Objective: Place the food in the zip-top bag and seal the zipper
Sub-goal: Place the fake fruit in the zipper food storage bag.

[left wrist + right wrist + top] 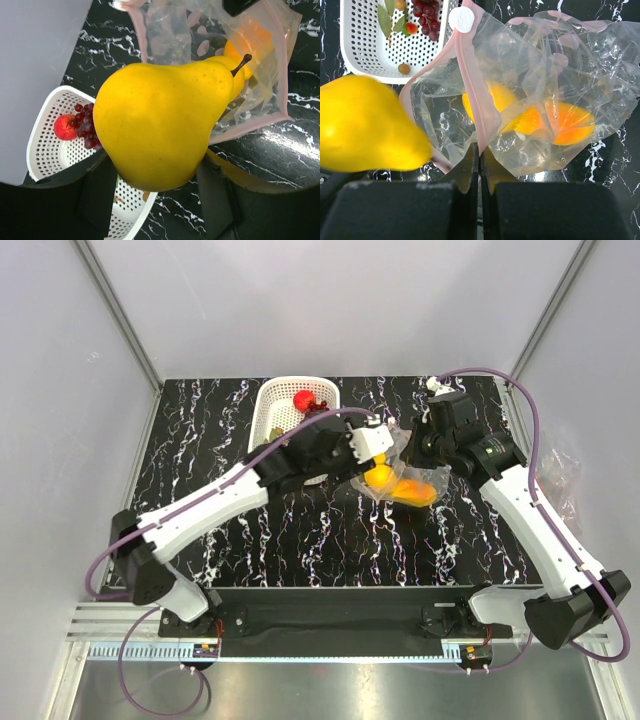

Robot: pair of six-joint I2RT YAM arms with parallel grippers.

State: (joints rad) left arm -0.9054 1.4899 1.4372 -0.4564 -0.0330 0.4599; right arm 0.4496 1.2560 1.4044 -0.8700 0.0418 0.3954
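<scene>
Left gripper is clamped on the yellow pear, one finger on each side of its fat end. The stem end points at the mouth of the zip-top bag, just beside the lip and not inside yet. Right gripper has its fingers together, pinching the bag's edge on the pink zipper. The bag lies on the desk with a mango and a lemon already in it. The grape bunch and red apple are in the white basket.

Risks as I read them:
- The mouth is held at one point only and the far lip is slack. The pear's wide body can catch that lip and fold it inward, so the pear shoves the bag instead of entering.
- The film is thin and the pinch small. A push from the pear could pull the strip out of the right gripper and collapse the mouth.
- The pear is smooth and rounded. If it jams at the mouth, it may rotate or squirt out of the left grip onto the desk.
- The stem can snag the film.
- If the bag gets dragged, the mango or lemon could roll out.
- A creased zipper near the white slider would make sealing harder later.
</scene>
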